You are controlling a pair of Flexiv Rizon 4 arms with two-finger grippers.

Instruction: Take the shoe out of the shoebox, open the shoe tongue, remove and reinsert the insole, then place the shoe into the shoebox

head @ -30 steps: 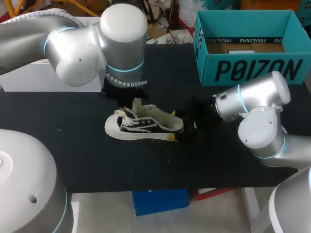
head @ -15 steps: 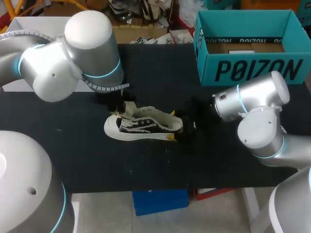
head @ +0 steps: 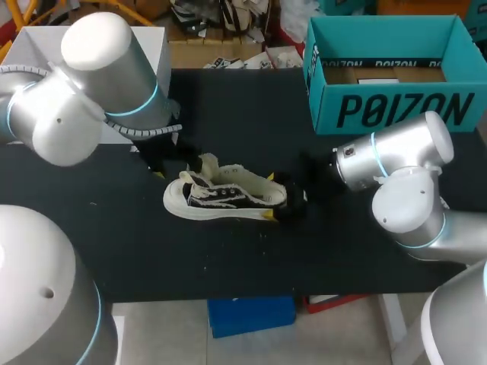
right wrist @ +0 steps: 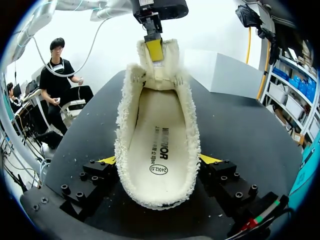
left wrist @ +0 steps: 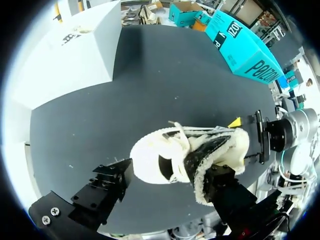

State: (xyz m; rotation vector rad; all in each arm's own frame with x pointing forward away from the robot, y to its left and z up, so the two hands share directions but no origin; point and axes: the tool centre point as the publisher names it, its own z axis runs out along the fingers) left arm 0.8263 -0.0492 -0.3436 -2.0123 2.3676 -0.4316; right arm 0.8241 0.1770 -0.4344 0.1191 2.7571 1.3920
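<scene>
Right claw point(right wrist: 159, 160) clamps the shoe point(head: 228, 196) at its heel, both sides touching. Left claw point(left wrist: 170, 172) spread wide over shoe's toe, one finger against tongue point(left wrist: 212, 150).

**Right wrist view: shoe clamped at the heel, tongue stood up**

The shoe point(right wrist: 123, 125) lies on the dark desk point(right wrist: 240, 130), heel end nearest, toe pointing away. The right gripper point(right wrist: 159, 160) sits astride the heel: one yellow fingertip point(right wrist: 107, 160) touches one side and the other tip touches the opposite side, so the shoe is pinched between them.

The opening faces the camera. It has a fleecy cream collar all round. The pale insole point(right wrist: 157, 137) lies flat inside, with dark print near the heel.

At the far end the tongue point(right wrist: 161, 67) stands upright. The left gripper point(right wrist: 154, 46) comes down from above, with one yellow tip against the tongue's top. Its second finger cannot be made out.

A white box point(right wrist: 227, 72) stands on the desk beyond the toe, apart from the shoe.
</scene>
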